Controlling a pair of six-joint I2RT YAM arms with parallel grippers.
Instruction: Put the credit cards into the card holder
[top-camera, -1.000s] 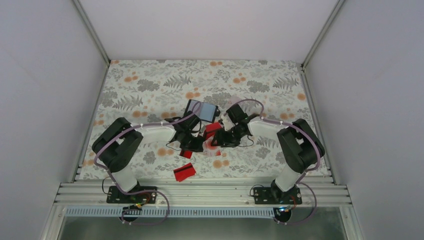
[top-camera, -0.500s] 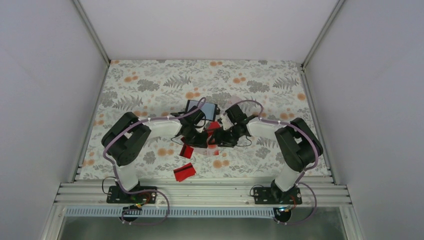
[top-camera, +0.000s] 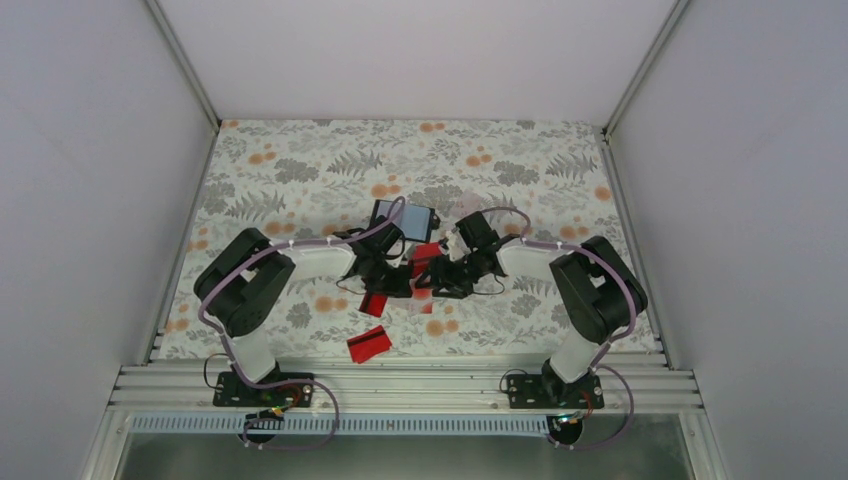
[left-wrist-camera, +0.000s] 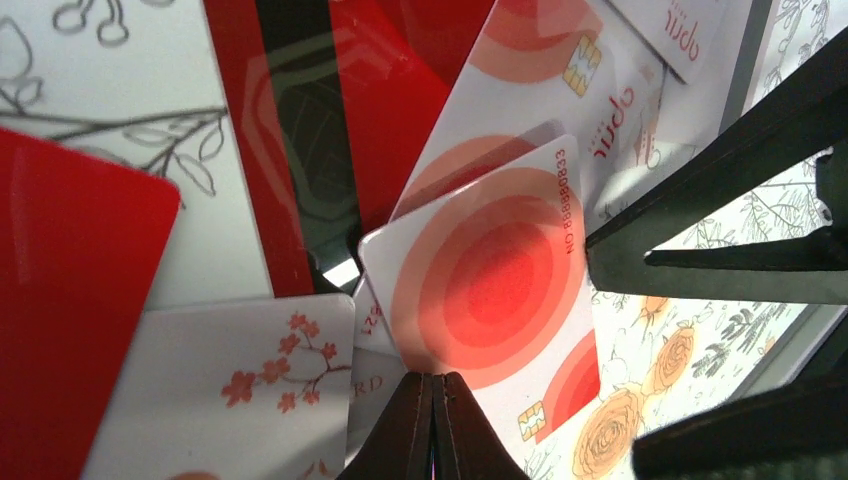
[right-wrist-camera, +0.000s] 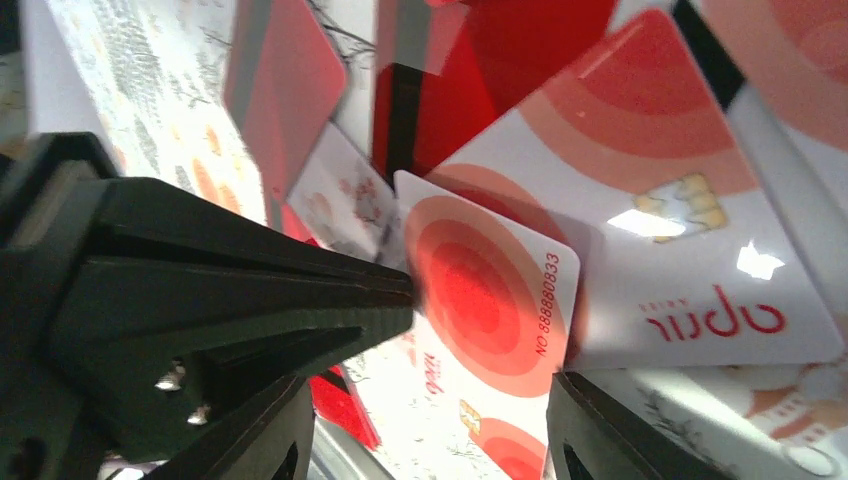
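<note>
Top view, card holder (top-camera: 404, 219): lies open on the bench, mid-field, grey-blue pockets facing up. What the pockets contain cannot be told.
Top view, credit cards (top-camera: 424, 258): a loose heap just on the near side of the holder, under the tips of both arms.
Top view, stray red cards: one (top-camera: 375, 304) just beside the left arm's wrist; another (top-camera: 369, 344) nearer the rail, apart from the heap.
Top view, arms: left arm (top-camera: 310, 262) and right arm (top-camera: 530, 255) are both bent inward and meet over the heap.
Top view, bench (top-camera: 300, 170): covered by a cloth printed with grey leaves and orange flowers.
Top view, room: plain white walls (top-camera: 80, 150) on three sides; an aluminium rail (top-camera: 400, 385) at the near edge carries the arm bases.
Left wrist view, left fingers (left-wrist-camera: 420, 430): pressed together, pinching the lower edge of a white card with red rings (left-wrist-camera: 480, 280).
Left wrist view, surroundings: the ringed card overlaps other white cards. A blossom-printed card (left-wrist-camera: 260, 380) and a glossy red card (left-wrist-camera: 70, 300) lie to its left, and a black-striped red card (left-wrist-camera: 300, 150) lies above.
Right wrist view, right fingers (right-wrist-camera: 250, 430): spread, one on either side of the ringed card's end, closed on nothing.
Right wrist view, ringed card: raised off the heap and casting a shadow on a chip card (right-wrist-camera: 680, 230). The left fingers' tip meets its edge.
</note>
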